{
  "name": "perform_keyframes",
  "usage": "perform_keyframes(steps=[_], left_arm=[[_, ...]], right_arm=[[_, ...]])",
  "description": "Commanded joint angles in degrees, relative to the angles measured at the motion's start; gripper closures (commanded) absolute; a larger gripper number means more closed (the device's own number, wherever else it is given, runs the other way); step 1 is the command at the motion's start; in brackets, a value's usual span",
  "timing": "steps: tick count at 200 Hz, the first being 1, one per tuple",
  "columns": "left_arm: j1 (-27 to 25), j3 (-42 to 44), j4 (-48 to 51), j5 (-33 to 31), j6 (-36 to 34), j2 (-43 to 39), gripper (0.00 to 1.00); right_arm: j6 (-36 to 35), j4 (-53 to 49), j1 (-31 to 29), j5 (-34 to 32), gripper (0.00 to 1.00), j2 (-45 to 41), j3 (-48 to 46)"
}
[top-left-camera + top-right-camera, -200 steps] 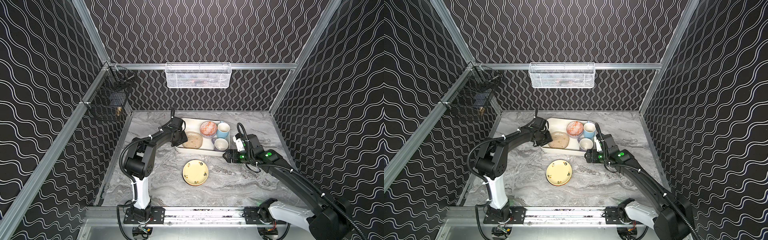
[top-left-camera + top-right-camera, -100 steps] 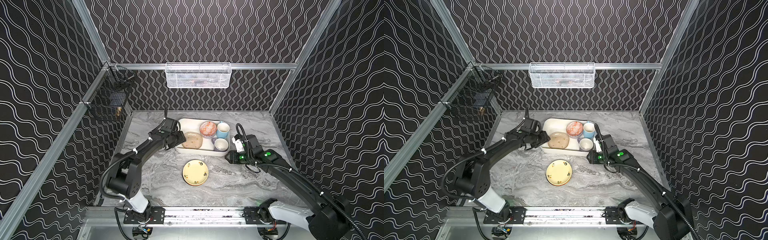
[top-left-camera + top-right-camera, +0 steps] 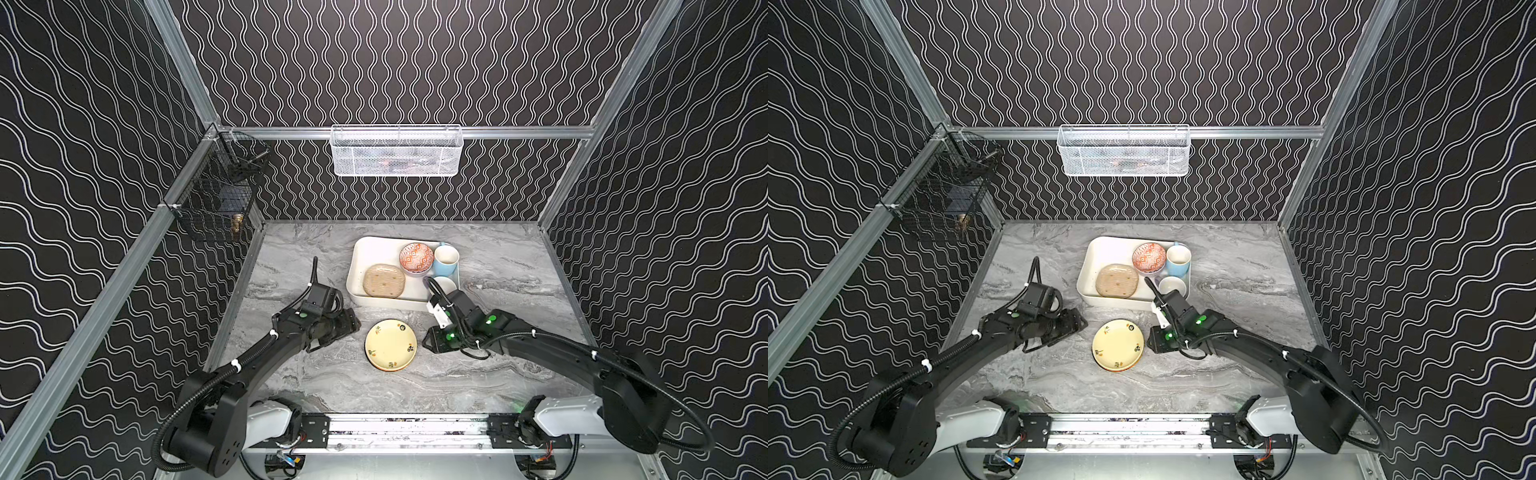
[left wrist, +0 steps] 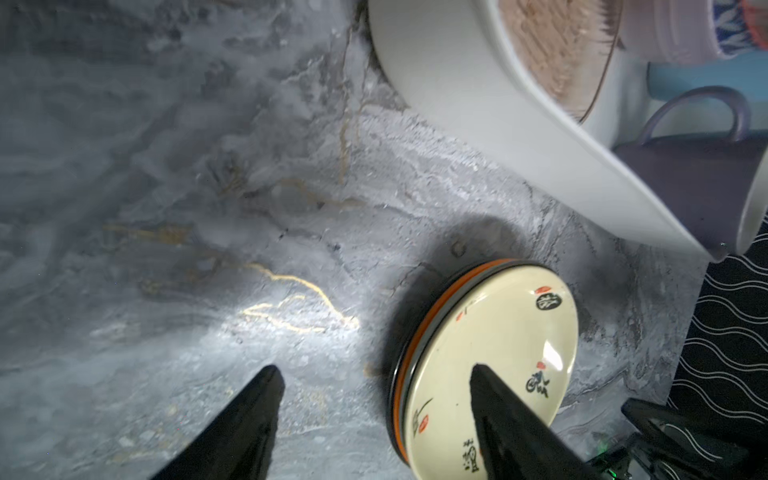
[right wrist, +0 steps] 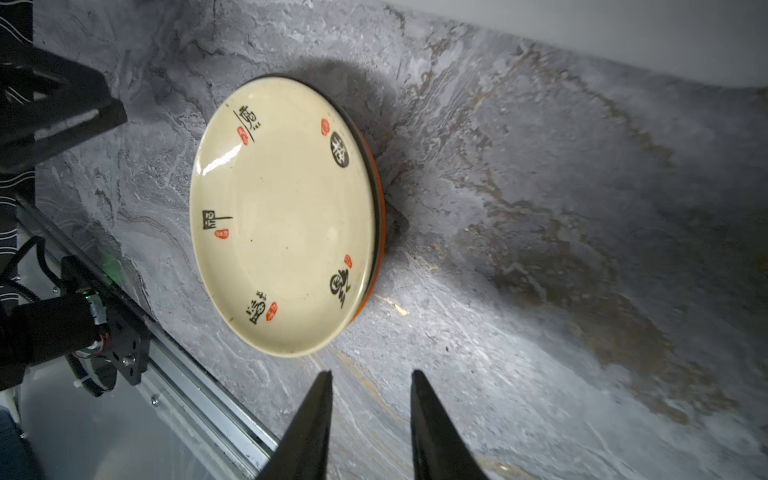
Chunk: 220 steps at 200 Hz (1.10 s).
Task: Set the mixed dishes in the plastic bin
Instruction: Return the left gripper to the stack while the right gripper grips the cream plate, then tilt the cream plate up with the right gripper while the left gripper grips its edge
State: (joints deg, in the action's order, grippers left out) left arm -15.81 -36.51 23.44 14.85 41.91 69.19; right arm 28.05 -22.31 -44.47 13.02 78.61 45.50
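The grey marble tabletop [image 3: 498, 266] carries everything. The cream-white plastic bin [image 3: 374, 249] [image 3: 1105, 249] stands toward 12 o'clock from the table's middle, its near wall also showing in the left wrist view [image 4: 478, 104].

The left gripper [image 3: 352, 325] [image 3: 1080, 325] hangs low at 9 o'clock of a stack of plates. Its fingers [image 4: 266, 399] are spread wide and hold nothing. In its wrist view one finger overlaps the top plate, and I cannot tell whether it touches it.

The right gripper [image 3: 427, 343] [image 3: 1152, 343] sits at 3 o'clock of the same stack. Its fingers [image 5: 320, 407] are drawn close together with a narrow gap and hold nothing, just short of the plate's rim.

The stack lies on the table at 6 o'clock of the bin, outside it. On top is a cream plate with black and red marks [image 3: 390, 344] [image 3: 1118, 344] [image 4: 498, 345] [image 5: 282, 216]; an orange plate rim [image 4: 419, 332] and a black edge show beneath it.

Inside the bin, the tan-gold patterned plate [image 3: 383, 281] [image 3: 1117, 281] lies toward 7 o'clock. The orange-white patterned bowl [image 3: 417, 257] [image 3: 1149, 257] is at its 1 o'clock, and the light-blue mug [image 3: 445, 259] [image 3: 1178, 259] stands upright at the bowl's 3 o'clock. The lavender mug [image 3: 446, 284] [image 3: 1172, 286] [image 4: 685, 178] is at 6 o'clock of the blue one, partly hidden by the right arm.
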Motion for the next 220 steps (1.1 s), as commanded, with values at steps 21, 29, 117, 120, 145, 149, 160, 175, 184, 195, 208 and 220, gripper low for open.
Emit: perform_keyframes(steps=[21,29,117,120,145,149,160,175,184,195,208,220], left_arm=[[-0.01,4.14,-2.91,3.12,-0.12,-2.07,0.22],[0.0,4.7,-3.22,3.31,-0.13,-2.21,0.22],[-0.01,6.62,-5.81,4.9,-0.43,-1.6,0.23],[-0.01,6.62,-5.81,4.92,-0.43,-1.46,0.23],[0.0,6.03,-5.79,5.14,-0.5,-1.14,0.24],[-0.06,5.89,-5.79,5.13,-0.51,-1.12,0.24],[0.01,5.52,-5.9,5.18,-0.39,-0.99,0.24],[-0.09,5.16,-6.13,5.27,-0.35,-0.69,0.24],[-0.08,4.95,-6.26,5.39,-0.4,-0.39,0.25],[-0.09,4.78,-6.43,5.61,-0.36,-0.07,0.25],[-0.09,4.74,-6.67,5.8,-0.27,0.24,0.25],[-0.18,4.89,-7.05,6.12,-0.1,0.39,0.26]], right_arm=[[3.34,5.12,-1.01,1.17,0.72,4.19,1.15],[3.49,5.3,-1.06,1.27,0.72,4.83,1.39],[3.79,5.08,-2.02,0.47,0.82,10.8,4.02],[3.74,4.99,-2.01,0.41,0.83,10.84,4.11],[3.45,4.57,-2.4,-0.09,0.87,11.54,4.85],[3.28,4.55,-2.46,-0.13,0.88,11.63,4.95],[3.08,4.34,-2.55,-0.18,0.88,12.03,5.26],[2.84,4.5,-2.66,0.12,0.89,12.57,5.61],[2.8,4.79,-2.64,0.47,0.89,12.96,5.72],[2.64,5.03,-2.63,0.95,0.89,13.56,5.9],[2.37,5.13,-2.64,1.31,0.89,14.08,6.18],[2.26,5.34,-2.68,1.6,0.89,14.42,6.36]])
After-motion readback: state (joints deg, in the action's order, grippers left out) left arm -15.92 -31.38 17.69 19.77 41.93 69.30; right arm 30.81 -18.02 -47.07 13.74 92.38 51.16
